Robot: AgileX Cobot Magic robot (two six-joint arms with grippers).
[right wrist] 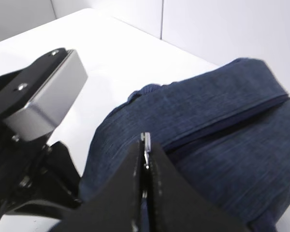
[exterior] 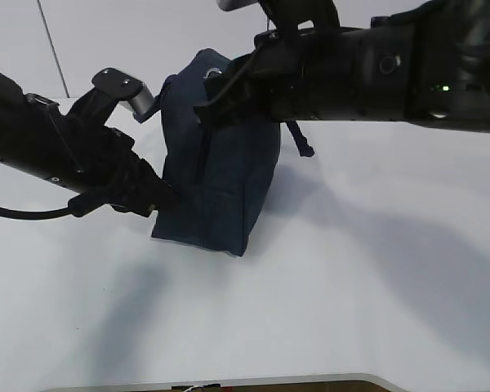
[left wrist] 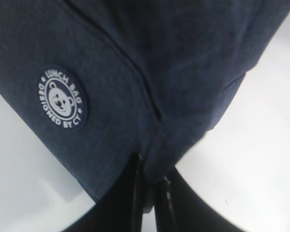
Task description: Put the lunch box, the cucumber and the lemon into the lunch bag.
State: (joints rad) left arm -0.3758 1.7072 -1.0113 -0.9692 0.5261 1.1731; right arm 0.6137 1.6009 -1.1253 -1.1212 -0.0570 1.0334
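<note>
— On the white table [exterior: 351, 286], what can be counted, biggest first?

— One lunch bag [exterior: 220, 180], dark navy, standing upright near the middle of the table. It is the only task item that shows. Then two black arms, one on each side of the bag, each ending in one gripper.

— Anything inside the bag?

— That cannot be told. None of the three views looks into it; only the outer fabric shows. In the right wrist view a seam or zipper line runs along the bag's top and appears closed.

— Where does the left gripper [left wrist: 152, 193] sit against the bag?

— At the bag's lower left corner. Its two fingers stand nearly together, pinching a fold of the bag's fabric between them. Up and to the left of that pinch in the left wrist view, one round white logo [left wrist: 63, 98] with a bear face sits on the bag's side.

— And the right gripper [right wrist: 145, 164]?

— At the top of the bag, reaching in from the right. Its jaws are pressed narrow around one small silvery metal piece [right wrist: 146, 145], seemingly the zipper pull, right at the bag's top edge.

— Smaller things?

— One dark strap end [exterior: 302, 140] hangs just beside the bag's upper right, below the right arm. Whether it is a handle cannot be told.
</note>
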